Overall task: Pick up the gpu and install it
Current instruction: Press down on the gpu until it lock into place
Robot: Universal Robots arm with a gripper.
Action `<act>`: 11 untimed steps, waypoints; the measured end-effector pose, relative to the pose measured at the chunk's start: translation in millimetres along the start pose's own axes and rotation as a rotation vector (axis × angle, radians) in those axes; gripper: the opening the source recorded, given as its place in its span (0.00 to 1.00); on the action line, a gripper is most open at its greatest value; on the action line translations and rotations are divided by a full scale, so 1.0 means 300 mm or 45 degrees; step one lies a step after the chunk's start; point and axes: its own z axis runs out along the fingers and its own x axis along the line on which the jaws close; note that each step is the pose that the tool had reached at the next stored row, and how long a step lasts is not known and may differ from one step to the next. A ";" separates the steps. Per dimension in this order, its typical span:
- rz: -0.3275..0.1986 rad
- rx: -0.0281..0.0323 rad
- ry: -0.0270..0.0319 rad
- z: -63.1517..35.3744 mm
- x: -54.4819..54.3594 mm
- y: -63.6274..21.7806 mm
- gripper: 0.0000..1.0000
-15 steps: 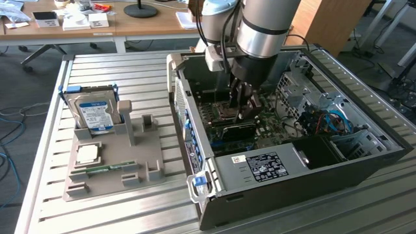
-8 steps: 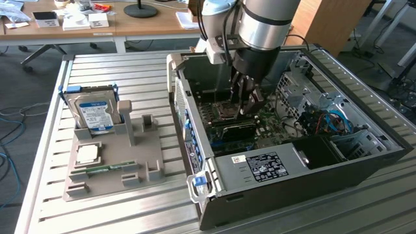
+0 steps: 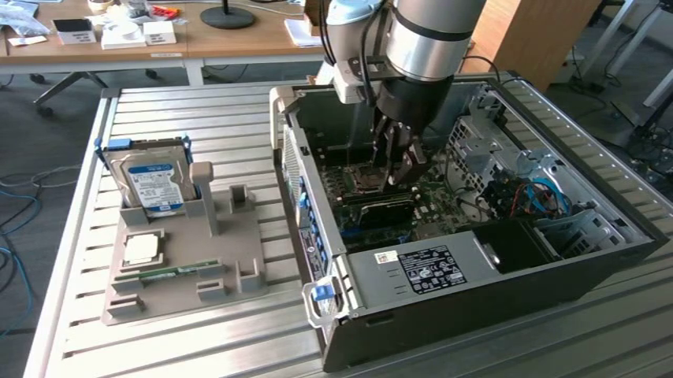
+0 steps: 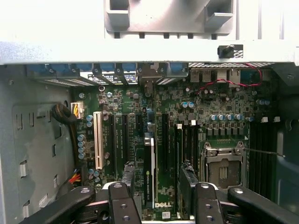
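The tool (image 4: pixel 158 171) is down inside the open computer case (image 3: pixel 589 260), low over the motherboard (image 4: pixel 140 102), and it is released: its two black fingers (image 4: pixel 128 179) stand apart, gripping nothing. Between them, seen edge-on in the wrist view, the gpu (image 4: pixel 149 156) stands upright in one of the long expansion slots, its narrow top edge carrying a printed label. There is a visible gap between the card and the finger on either side (the card is nearer one finger than the other).

Just beside the card are empty black slots, and further along lies a white PCI slot (image 4: pixel 97 140). On the card's other side sit the RAM slots and then the bare CPU socket (image 4: pixel 223 170) with its metal frame.

In the exterior view the arm reaches steeply down into the case, the tool (image 3: pixel 399 167) near the middle of the board, with the labelled power supply (image 3: pixel 421 268) at the near end of the case. The case lies on its side on a slatted metal desk (image 3: pixel 189 106). Well apart from it, towards the exterior view's left, a grey parts holder (image 3: pixel 210 252) carries a blue-labelled hard drive (image 3: pixel 154 186) standing upright, a CPU chip (image 3: pixel 141 249) lying flat and a RAM stick (image 3: pixel 173 272).
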 end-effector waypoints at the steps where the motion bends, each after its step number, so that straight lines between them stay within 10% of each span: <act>1: 0.000 0.0000 0.0000 0.000 0.000 0.000 0.52; 11: 0.000 0.0000 0.0000 0.000 0.000 0.000 0.38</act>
